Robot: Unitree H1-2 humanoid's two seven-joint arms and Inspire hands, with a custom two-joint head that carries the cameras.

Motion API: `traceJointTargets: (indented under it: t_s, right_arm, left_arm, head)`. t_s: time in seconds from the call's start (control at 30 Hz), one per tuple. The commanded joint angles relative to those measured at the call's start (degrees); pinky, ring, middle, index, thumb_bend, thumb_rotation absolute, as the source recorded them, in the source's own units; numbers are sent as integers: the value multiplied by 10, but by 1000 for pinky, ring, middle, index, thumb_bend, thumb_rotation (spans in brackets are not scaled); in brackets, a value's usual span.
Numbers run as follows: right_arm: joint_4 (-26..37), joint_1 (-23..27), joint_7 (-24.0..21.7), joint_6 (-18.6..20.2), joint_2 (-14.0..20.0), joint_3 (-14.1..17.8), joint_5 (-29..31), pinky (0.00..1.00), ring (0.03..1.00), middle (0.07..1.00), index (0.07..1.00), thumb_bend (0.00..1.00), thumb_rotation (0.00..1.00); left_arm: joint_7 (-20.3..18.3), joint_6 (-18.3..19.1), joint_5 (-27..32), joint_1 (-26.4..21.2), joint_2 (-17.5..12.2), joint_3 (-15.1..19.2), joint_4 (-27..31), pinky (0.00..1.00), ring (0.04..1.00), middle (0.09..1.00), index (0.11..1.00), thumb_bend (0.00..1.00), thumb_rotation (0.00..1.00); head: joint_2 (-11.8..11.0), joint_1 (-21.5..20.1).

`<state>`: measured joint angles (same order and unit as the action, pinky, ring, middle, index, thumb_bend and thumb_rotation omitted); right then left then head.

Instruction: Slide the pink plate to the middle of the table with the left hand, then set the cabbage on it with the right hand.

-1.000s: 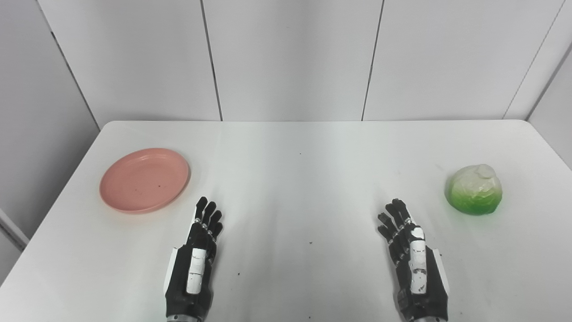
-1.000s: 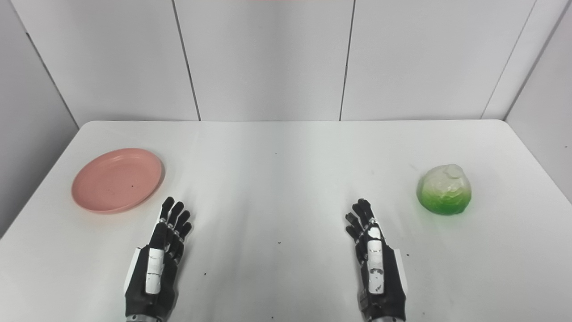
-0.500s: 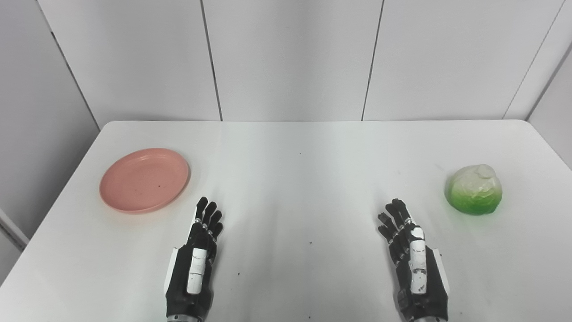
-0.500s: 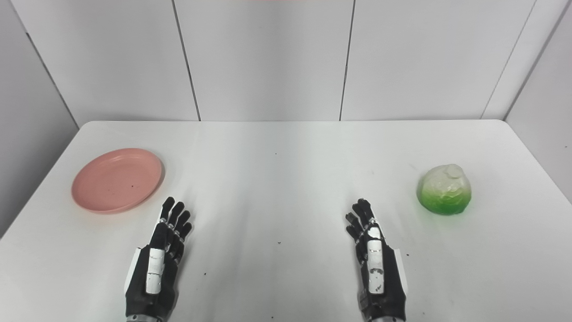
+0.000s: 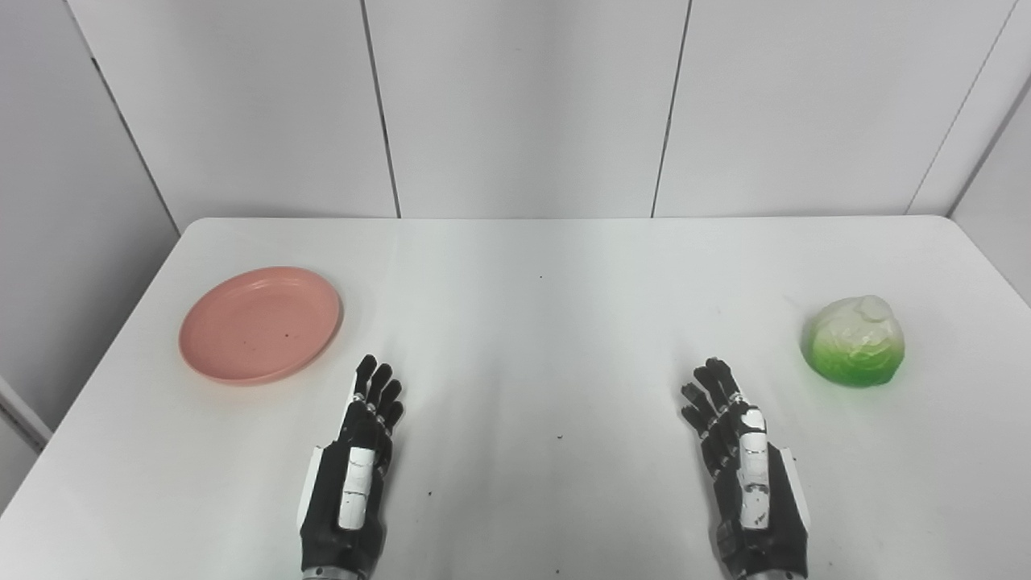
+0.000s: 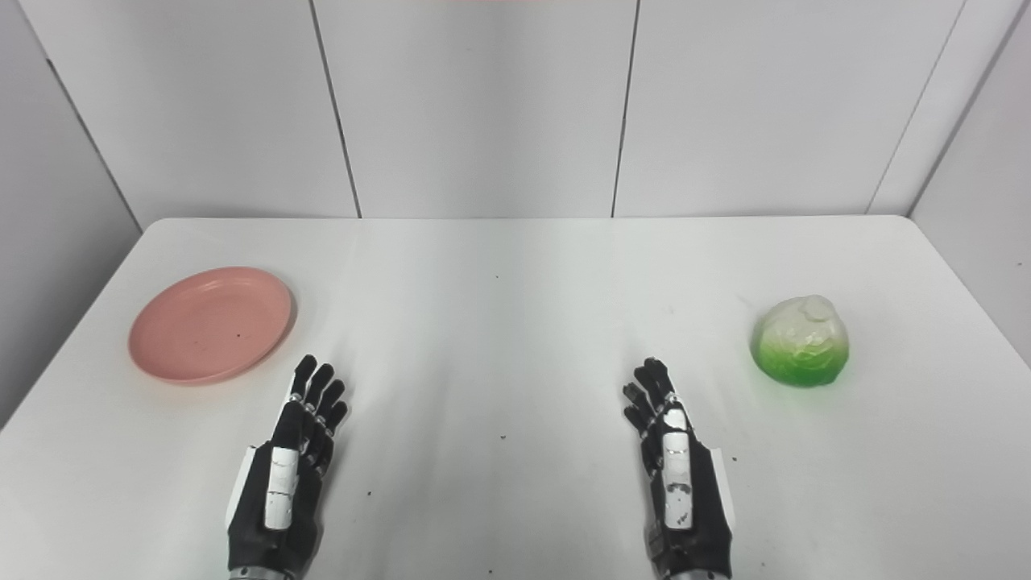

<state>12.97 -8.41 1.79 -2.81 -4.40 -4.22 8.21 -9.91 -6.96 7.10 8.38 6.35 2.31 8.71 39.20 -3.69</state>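
A round pink plate (image 5: 259,324) lies flat near the table's left edge, with nothing on it. A cabbage (image 5: 855,341), white on top and bright green below, rests near the right edge. My left hand (image 5: 354,475) sits at the front left, fingers stretched out and holding nothing, a short way right of and nearer than the plate. My right hand (image 5: 745,475) is at the front right, likewise open with fingers extended, left of and nearer than the cabbage. Neither hand touches either object.
The white table (image 5: 540,338) carries a few tiny dark specks. Grey wall panels stand close behind its far edge, and walls also run along its left and right sides.
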Motion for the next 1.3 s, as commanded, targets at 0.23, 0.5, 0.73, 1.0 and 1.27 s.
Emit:
traceJointTargets:
  t_s: [0.23,0.5,0.73,1.0,1.27]
  right_arm:
    - [-4,-45,-20,-21,13,14,20,943,916,940,929,767,1000]
    - [-41,-44,-51,-53,25,35,30,956,916,950,945,762,1000]
    - [-73,-41,-70,-78,25,47,30,965,930,957,954,765,1000]
    - [-100,-35,-79,-97,25,52,29,967,926,955,954,777,1000]
    - [-111,-33,-82,-105,23,53,27,973,917,947,951,798,1000]
  left_arm:
    - [0,-45,-18,16,-14,-18,-22,1000,989,998,1000,954,871]
    - [9,-88,-30,16,-4,-32,-58,988,983,995,1000,918,874]
    - [12,-123,-32,15,-8,-40,-90,1000,994,1000,1000,889,872]
    - [15,-153,-33,11,-8,-41,-122,1000,989,1000,1000,885,865]
    - [15,-166,-34,8,-11,-40,-135,1000,989,1000,1000,918,859]
  head:
    - [-35,58]
    - [-76,91]
    - [-105,102]
    - [-134,103]
    - [-141,98]
